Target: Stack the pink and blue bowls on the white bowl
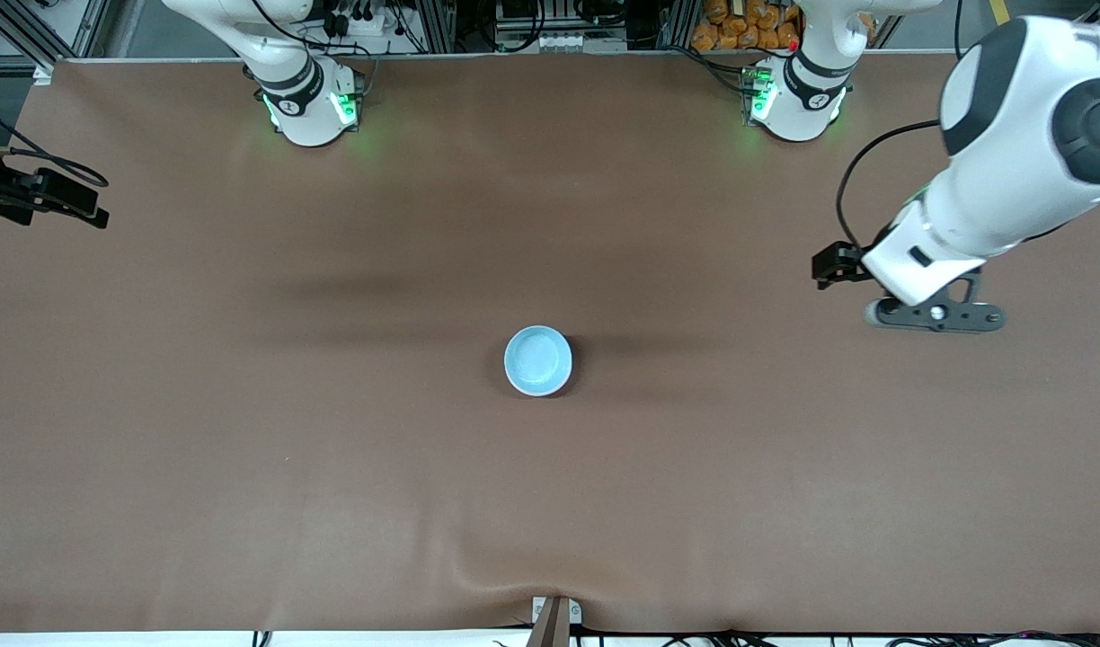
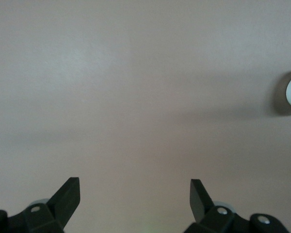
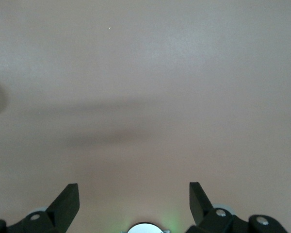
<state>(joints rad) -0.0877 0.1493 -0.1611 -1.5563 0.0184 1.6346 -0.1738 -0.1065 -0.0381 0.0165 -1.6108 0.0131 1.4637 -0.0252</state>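
The brown table (image 1: 244,449) filled my front view, and the only task thing I could find on it was the blue bowl (image 1: 538,361), upright near the middle with its mouth facing up. I saw no separate pink or white bowl anywhere. The wall under the blue rim looked pale in the left wrist view, so I judged the other two might already be nested beneath it, but I could not tell. The left arm (image 1: 1008,153) reached out over bare table well apart from the bowl, toward the left arm's end. The left gripper (image 2: 135,187) hung there with its fingers (image 2: 68,194) spread wide and nothing between them. The bowl only just showed at the edge of its wrist camera. The right arm waited. The right gripper (image 3: 134,191) was likewise wide open and empty over bare table, and no bowl showed in its wrist view. By my reading the left gripper was the nearer of the two, so any further move would mean bringing it from the left arm's end toward the bowl. The bowl is round, so it set no particular approach angle.
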